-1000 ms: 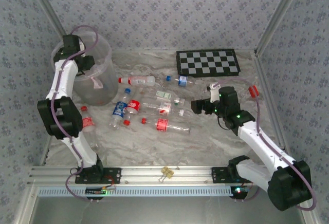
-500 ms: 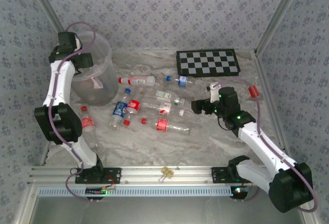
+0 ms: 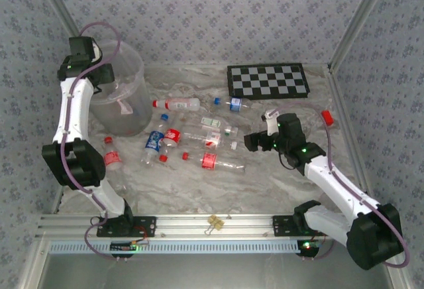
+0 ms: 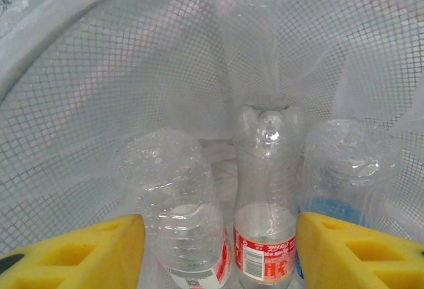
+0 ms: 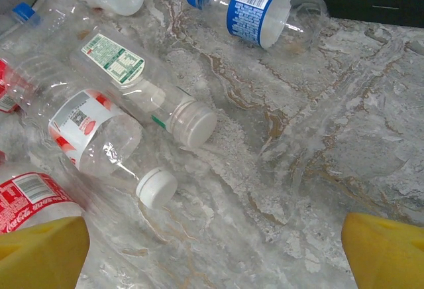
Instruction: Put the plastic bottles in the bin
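Note:
The bin [image 3: 132, 93] stands at the back left of the table, and my left gripper [image 3: 99, 80] hangs over its left side. Looking down into it, I see its meshed frosted wall [image 4: 132, 70] and three clear plastic bottles on its bottom: two with red labels [image 4: 179, 216] [image 4: 268, 189] and one with a blue label [image 4: 348, 163]. The left gripper [image 4: 218, 244] is open, with no bottle between its yellow fingers. Several plastic bottles [image 3: 177, 104] [image 3: 209, 161] lie mid-table. My right gripper [image 3: 250, 142] [image 5: 215, 256] stands open over bare table, just right of two white-capped bottles [image 5: 99, 140] [image 5: 142, 80].
A black-and-white checkerboard [image 3: 268, 80] lies at the back right, with a blue-labelled bottle [image 5: 255, 10] in front of it. One red-labelled bottle [image 3: 112, 158] lies by the left arm. A small red object [image 3: 326, 116] sits near the right wall. Patterned walls enclose the table.
The left gripper has drawn back from over the bin's middle toward its left rim. The right gripper has shifted slightly left toward the bottles. The bottles on the table have not moved.

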Available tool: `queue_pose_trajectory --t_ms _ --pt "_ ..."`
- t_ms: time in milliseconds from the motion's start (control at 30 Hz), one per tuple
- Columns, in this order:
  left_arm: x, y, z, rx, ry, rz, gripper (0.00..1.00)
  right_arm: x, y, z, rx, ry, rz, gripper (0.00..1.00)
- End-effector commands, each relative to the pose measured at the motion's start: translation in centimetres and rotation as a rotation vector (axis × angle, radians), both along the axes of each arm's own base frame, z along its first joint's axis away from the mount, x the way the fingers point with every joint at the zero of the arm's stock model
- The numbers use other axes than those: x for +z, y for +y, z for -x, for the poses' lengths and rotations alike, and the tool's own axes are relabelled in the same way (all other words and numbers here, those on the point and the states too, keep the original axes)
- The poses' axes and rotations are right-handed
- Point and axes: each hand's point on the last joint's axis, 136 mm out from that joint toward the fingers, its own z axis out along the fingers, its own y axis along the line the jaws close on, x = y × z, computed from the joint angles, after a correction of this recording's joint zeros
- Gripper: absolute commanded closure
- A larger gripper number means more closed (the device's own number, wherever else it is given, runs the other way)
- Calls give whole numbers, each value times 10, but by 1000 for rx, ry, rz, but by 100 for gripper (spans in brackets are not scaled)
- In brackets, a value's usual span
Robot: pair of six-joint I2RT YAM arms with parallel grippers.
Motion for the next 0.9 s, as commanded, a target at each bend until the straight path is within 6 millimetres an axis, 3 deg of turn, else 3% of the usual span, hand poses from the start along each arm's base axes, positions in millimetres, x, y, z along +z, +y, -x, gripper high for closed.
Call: queue_pose_trajectory --t_ms 0,100,233,367,467,600,767,833,867 --pt "12 -6 5 -7 -26 24 37 17 -3 -1 10 -48 38 0" --pt "32 -8 10 -8 -64 10 32 19 -6 -1 13 -51 73 0" --pt "71 -16 20 -17 -145 -2 24 24 -8 -4 32 -52 115 0" --pt "99 -47 33 -88 -203 -16 19 36 -10 -13 41 -70 142 0" --pt "108 -75 45 -156 -216 -39 15 37 -16 -24 59 -73 221 0" --pt "106 -126 70 -292 -208 3 12 39 -19 -41 92 -29 293 0" --pt "85 -190 109 -464 -204 188 10 34 -2 -47 274 10 410 0" --pt "71 -209 122 -503 -188 271 10 30 -3 -60 303 3 463 0" --pt "66 -216 129 -518 -181 303 10 39 0 -74 316 -17 454 1"
